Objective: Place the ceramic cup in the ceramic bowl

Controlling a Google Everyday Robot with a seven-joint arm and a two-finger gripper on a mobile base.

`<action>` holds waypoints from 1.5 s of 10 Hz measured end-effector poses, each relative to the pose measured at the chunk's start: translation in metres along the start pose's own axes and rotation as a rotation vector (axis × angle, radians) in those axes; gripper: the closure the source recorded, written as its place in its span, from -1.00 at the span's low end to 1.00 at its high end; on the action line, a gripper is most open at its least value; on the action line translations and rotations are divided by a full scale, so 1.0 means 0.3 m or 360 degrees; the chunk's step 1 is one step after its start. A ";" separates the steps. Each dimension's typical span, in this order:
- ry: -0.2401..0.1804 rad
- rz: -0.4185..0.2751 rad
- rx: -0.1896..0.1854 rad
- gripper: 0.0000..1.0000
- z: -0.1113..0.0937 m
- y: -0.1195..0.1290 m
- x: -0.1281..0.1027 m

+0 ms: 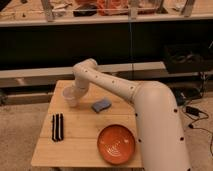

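The ceramic cup (69,97) is small and pale, and stands upright near the back left of the wooden table (80,137). The ceramic bowl (116,144) is wide, orange-red with faint white rings, and sits empty near the table's front right edge. My white arm reaches from the lower right across the table, bends at an elbow (86,68) and comes down at the cup. My gripper (75,92) is right at the cup's top rim, mostly hidden by the wrist. I cannot tell whether it holds the cup.
A blue-grey sponge (101,105) lies between the cup and the bowl. A black ridged object (58,127) lies at the table's left front. A dark shelf unit (115,45) stands behind the table. Cables and a box (192,110) are on the floor at right.
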 end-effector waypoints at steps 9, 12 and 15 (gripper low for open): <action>0.0028 0.0052 0.0023 0.99 -0.137 0.144 -0.086; 0.0052 0.0096 0.0028 0.99 -0.159 0.188 -0.133; 0.0071 0.0130 0.0033 0.99 -0.196 0.232 -0.152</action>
